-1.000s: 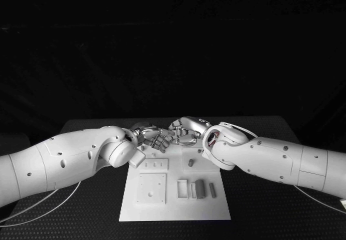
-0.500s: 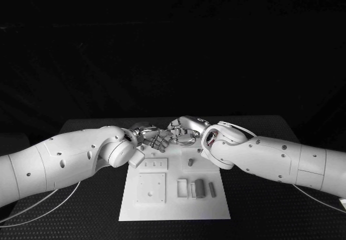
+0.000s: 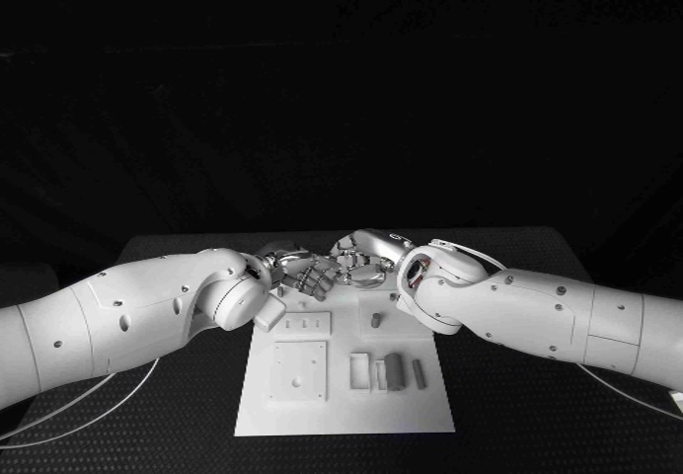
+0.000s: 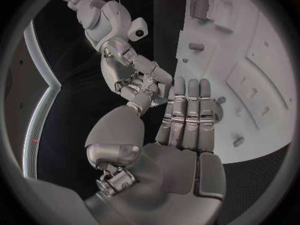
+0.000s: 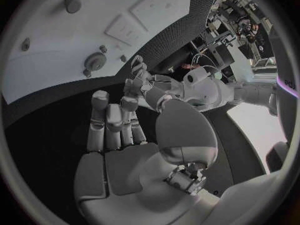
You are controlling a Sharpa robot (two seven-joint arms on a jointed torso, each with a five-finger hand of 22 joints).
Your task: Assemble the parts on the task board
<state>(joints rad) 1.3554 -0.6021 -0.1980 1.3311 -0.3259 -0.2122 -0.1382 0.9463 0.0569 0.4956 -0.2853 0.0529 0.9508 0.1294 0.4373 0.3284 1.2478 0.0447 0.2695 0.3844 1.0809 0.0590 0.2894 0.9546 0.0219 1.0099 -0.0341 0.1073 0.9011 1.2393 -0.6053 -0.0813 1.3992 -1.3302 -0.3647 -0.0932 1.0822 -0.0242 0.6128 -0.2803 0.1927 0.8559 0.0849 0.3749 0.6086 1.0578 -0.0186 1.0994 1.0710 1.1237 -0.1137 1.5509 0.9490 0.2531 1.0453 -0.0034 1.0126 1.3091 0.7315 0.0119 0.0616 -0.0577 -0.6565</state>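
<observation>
Both hands meet at the far edge of the task board (image 3: 346, 410), just below the centre of the head view. The left hand (image 3: 299, 274) and right hand (image 3: 367, 261) are fingertip to fingertip there; whether anything is pinched between them, I cannot tell. In the left wrist view the left hand's fingers (image 4: 187, 112) lie straight and side by side. The board sits mid-surface, its near edge low in the frame, with bare black surface (image 3: 527, 415) on both sides. Small grey parts (image 3: 395, 372) stand lower right on the board, and 1 peg (image 3: 377, 320) stands near its middle.
</observation>
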